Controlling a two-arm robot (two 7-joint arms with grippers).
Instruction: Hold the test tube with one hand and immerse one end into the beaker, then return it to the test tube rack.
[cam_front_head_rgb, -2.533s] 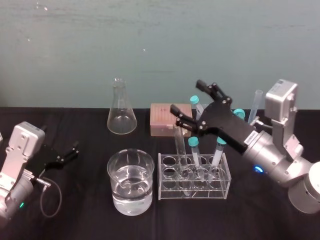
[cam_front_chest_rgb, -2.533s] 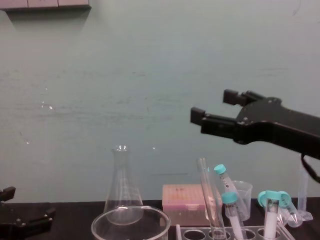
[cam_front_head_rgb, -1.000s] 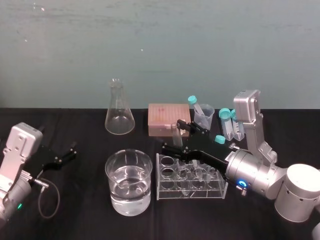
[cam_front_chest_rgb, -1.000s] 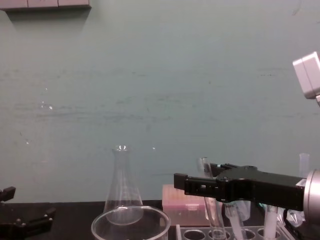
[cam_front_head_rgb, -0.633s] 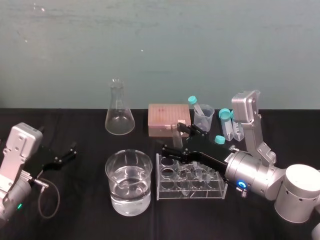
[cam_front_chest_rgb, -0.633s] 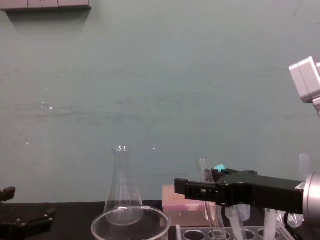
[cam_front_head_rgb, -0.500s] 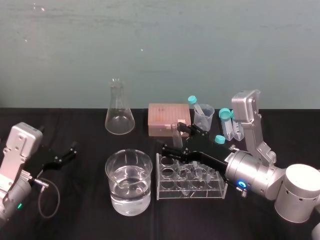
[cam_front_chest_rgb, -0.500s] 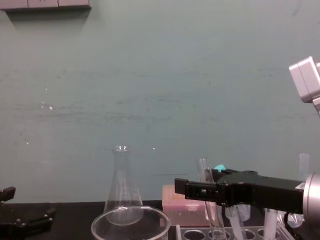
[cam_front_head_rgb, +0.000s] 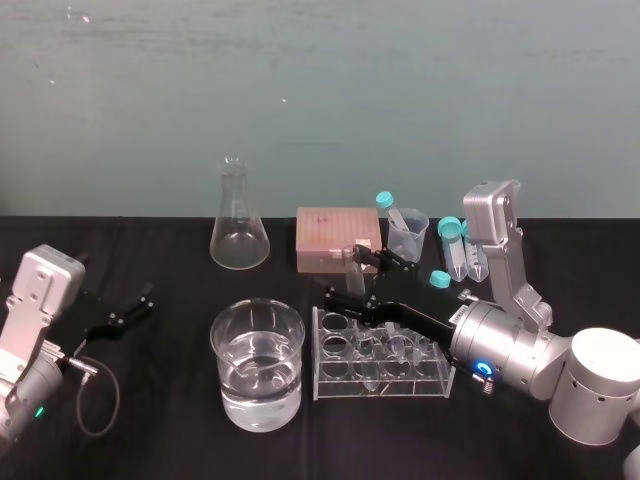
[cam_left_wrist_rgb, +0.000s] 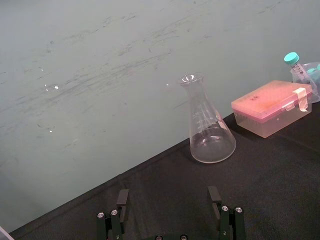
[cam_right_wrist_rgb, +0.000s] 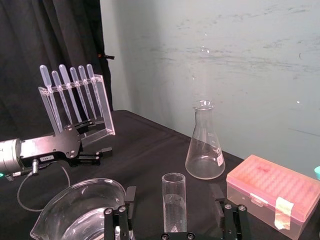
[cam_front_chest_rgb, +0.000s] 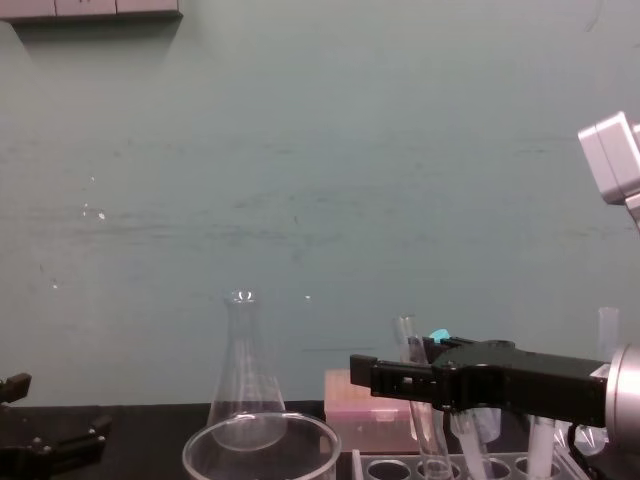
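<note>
The right gripper (cam_front_head_rgb: 350, 272) reaches across the test tube rack (cam_front_head_rgb: 436, 380) with its fingers spread. In the right wrist view they stand on either side of the test tube (cam_right_wrist_rgb: 173, 197), clear of the glass. The tube is seated in a hole near the rack's left end, leaning slightly, with its upper part at gripper height. The beaker (cam_front_head_rgb: 258, 390), partly filled with clear liquid, sits on the desk (cam_front_head_rgb: 150, 420) just left of the rack.

The step in hand looks like the grasp. It should go best if the tube is centred between the 2 fingers before they close, so neither one pushes it sideways first. They should close gently (thin glass, smooth and slippery), and the lift should follow the tube's own lean until the round bottom clears the hole.

Compared with 2.5 s ago, the right gripper has dropped from well above the rack to the level of the tube's upper part. Over the last 0.5 s it has barely shifted. The tube, rack and beaker are where they were. The left gripper (cam_front_head_rgb: 140, 303) stays parked at the desk's left, fingers apart.
</note>
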